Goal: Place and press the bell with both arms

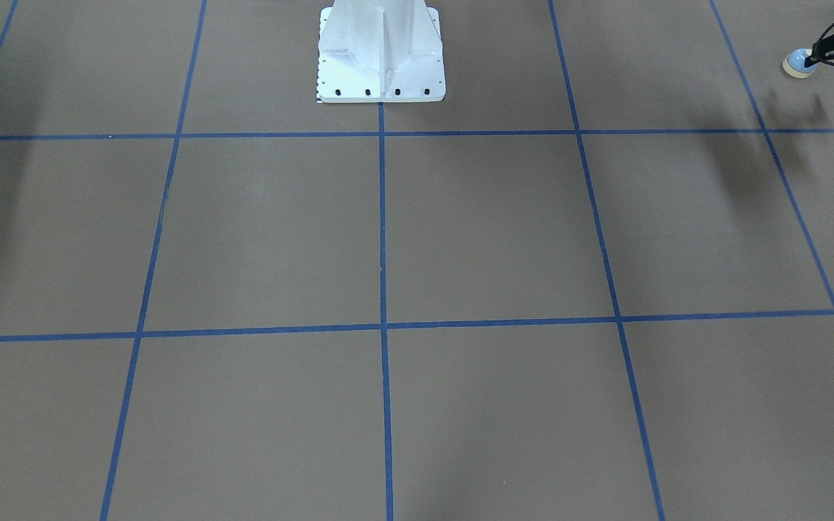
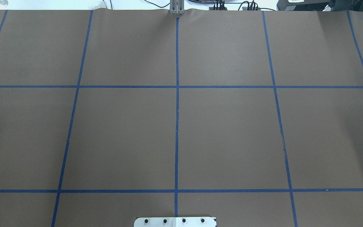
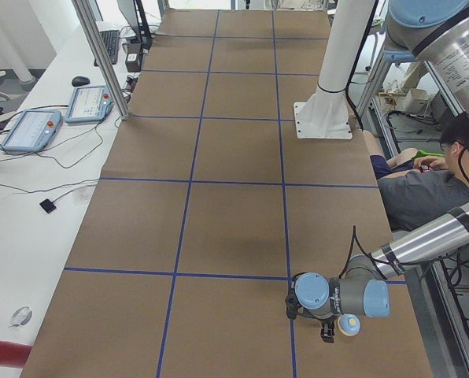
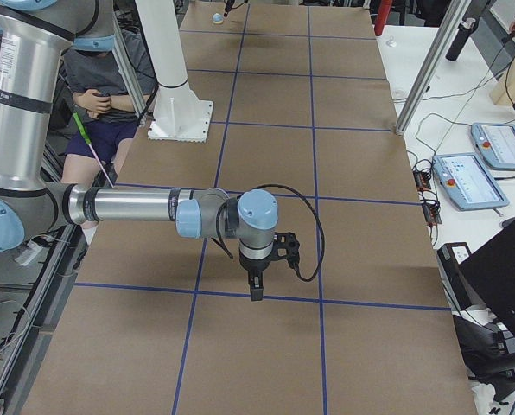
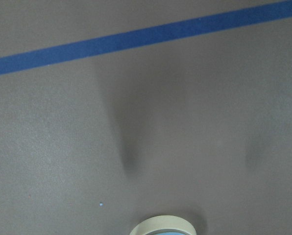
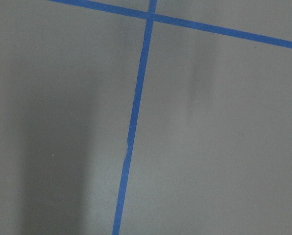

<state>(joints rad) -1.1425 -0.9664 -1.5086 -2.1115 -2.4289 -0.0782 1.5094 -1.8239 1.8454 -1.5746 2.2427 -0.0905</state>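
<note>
The bell point(image 1: 795, 64), light blue dome with a cream base, rests on the brown table at the robot's far left. My left gripper point(image 1: 816, 56) is open by its dome; a shadow lies on the table below. In the exterior left view the bell point(image 3: 348, 324) sits at the near arm's gripper point(image 3: 327, 329). The left wrist view shows only the bell's cream rim point(image 5: 163, 226) at the bottom edge. My right gripper point(image 4: 256, 290) shows only in the exterior right view, pointing down over a blue tape line; it is open.
The white pedestal base point(image 1: 381, 65) stands at the table's robot side. Blue tape lines point(image 2: 177, 94) grid the brown table. A seated person point(image 3: 423, 189) is behind the robot. Teach pendants point(image 3: 30, 130) and metal posts point(image 3: 101, 55) stand along the far side.
</note>
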